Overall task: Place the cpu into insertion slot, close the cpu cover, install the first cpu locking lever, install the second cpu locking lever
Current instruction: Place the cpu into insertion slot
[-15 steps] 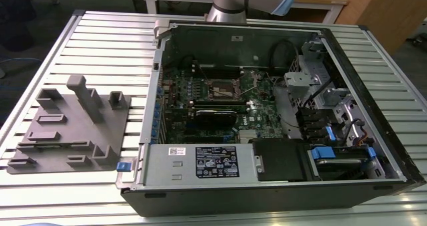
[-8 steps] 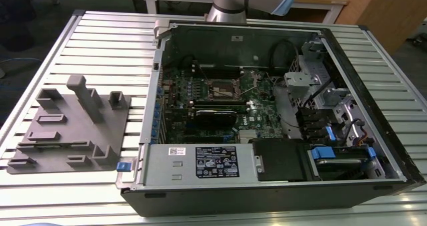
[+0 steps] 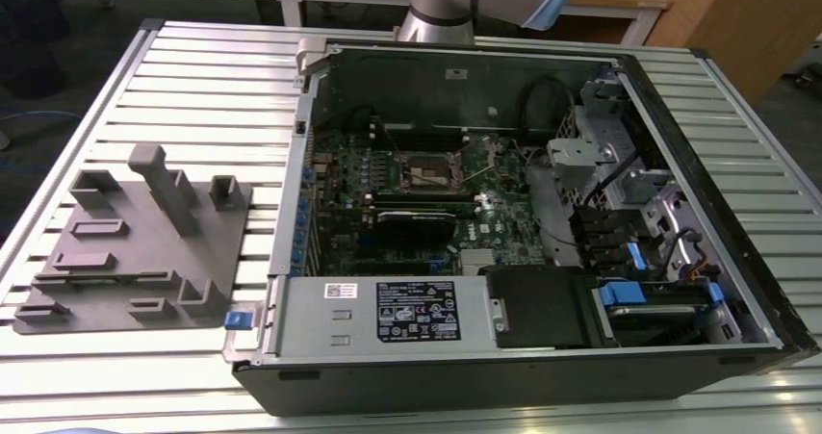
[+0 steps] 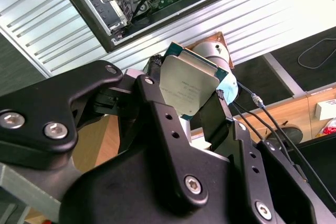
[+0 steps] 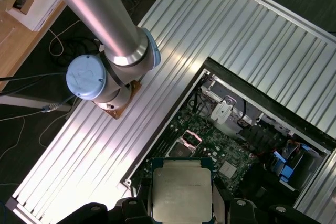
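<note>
Hanging well above the insertion slot (image 3: 434, 172), the cpu (image 5: 182, 190) is clamped by opposite edges in the part-open gripper (image 4: 186, 98); light, stiff and fragile, it is seemingly best held edgewise.

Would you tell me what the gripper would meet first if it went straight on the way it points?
Likely the motherboard near the insertion slot; the gripper, holding the cpu, seems high above, so depth is unclear.
</note>
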Controlling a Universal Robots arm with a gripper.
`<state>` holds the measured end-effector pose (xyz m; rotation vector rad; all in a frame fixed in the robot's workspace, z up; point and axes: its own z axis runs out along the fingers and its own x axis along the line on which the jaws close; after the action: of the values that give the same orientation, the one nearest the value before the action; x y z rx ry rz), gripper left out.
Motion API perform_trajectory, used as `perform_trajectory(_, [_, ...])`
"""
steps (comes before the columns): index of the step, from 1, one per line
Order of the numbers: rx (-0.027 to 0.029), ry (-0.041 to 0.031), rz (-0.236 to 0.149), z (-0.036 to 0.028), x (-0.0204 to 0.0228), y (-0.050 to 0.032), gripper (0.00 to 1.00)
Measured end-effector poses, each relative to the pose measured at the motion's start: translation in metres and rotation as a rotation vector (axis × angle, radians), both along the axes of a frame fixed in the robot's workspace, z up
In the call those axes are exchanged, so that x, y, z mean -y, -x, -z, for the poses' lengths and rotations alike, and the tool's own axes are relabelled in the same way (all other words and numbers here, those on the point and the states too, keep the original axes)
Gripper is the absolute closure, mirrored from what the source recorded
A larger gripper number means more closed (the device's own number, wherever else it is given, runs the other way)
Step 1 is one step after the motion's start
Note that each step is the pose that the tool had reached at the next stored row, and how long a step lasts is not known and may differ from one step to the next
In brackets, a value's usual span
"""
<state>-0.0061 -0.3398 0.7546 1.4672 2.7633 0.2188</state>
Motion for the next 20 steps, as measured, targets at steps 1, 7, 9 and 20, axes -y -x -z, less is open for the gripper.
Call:
perform_trajectory(1, [-0.0001,0.0002,0.000,0.0000,-0.0001,0.0000,0.46])
perform_trajectory(7, [0.0000,0.0001,0.000,0.0007,0.0000,0.0000,0.46])
perform_trajectory(9, [0.0000,0.0000,0.000,0.0009,0.0000,0.0000,0.46])
perform_trajectory(20, [0.0002,0.0000,0.000,0.0042,0.0000,0.0000,0.46])
